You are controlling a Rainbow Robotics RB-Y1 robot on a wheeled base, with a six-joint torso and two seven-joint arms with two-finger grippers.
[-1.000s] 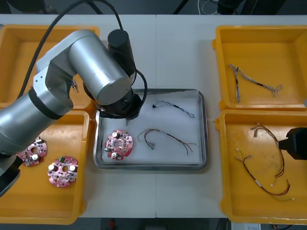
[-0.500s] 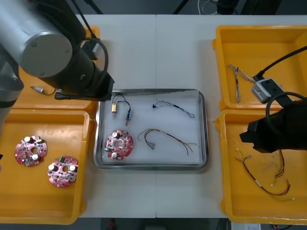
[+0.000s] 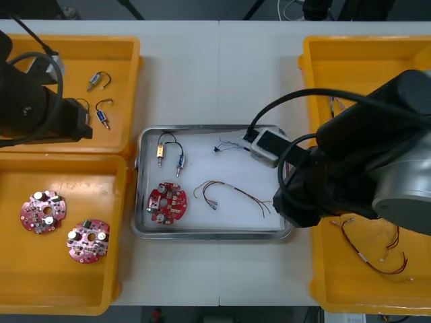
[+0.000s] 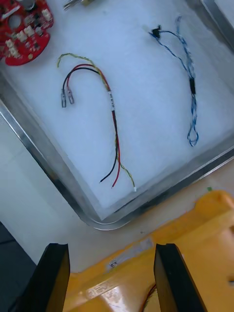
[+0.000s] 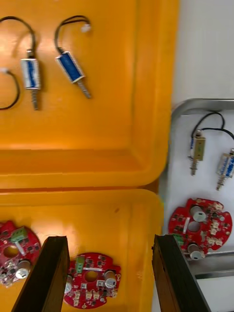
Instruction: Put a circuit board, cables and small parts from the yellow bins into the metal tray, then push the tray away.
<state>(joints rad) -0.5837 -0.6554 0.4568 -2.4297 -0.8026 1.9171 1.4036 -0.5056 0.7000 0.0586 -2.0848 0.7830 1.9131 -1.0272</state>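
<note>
Where tray [image 4: 146, 122] meets bin [image 4: 195, 234], right claw [image 4: 114, 278] (spread) apparently hovers.

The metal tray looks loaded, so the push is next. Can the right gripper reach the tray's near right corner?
Probably yes. The open right gripper hovers beside that corner of the shiny metal tray, over the edge of a yellow bin, nothing lying between. The left gripper is moving over the left bins.

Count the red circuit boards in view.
3. One board lies in the metal tray; two lie apart in the near left yellow bin. The left arm and right arm cover parts of other bins, so more may be hidden.
</note>
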